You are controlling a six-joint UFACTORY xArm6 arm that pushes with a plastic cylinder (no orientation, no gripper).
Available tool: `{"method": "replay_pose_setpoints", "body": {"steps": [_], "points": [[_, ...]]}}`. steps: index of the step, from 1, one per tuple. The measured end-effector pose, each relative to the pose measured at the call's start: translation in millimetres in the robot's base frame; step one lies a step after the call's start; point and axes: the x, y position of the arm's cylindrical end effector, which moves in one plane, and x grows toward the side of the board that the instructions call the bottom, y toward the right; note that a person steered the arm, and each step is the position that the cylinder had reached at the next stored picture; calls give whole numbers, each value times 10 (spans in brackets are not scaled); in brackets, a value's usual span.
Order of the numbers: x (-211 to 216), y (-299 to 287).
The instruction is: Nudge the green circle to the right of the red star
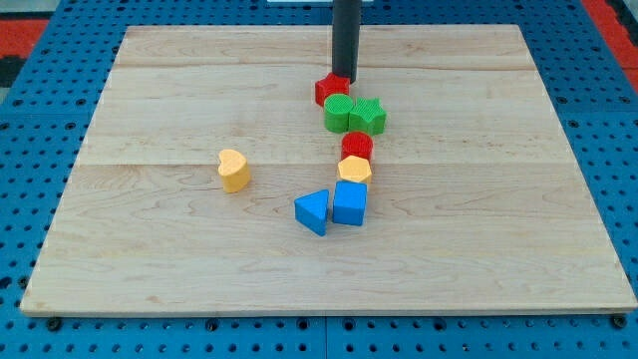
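Observation:
The red star (330, 91) lies at the upper middle of the wooden board (179, 110). The green circle (337, 114) sits just below it, touching it, slightly to the view's right of the star's centre. A green star (369, 116) touches the circle's right side. My tip (346, 79) stands at the red star's upper right edge, beyond the green circle.
A red circle (357, 146) and a yellow hexagon (354, 170) line up below the green blocks. A blue cube (349, 202) and a blue triangle (313, 211) lie under them. A yellow heart (233, 170) lies alone at the left.

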Motion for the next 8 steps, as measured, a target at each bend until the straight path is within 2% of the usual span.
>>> {"method": "replay_pose_setpoints", "body": {"steps": [1, 4, 5, 6, 7, 8], "points": [[-43, 52], [105, -935], [222, -1145], [622, -1304], [934, -869], [1073, -516]]}}
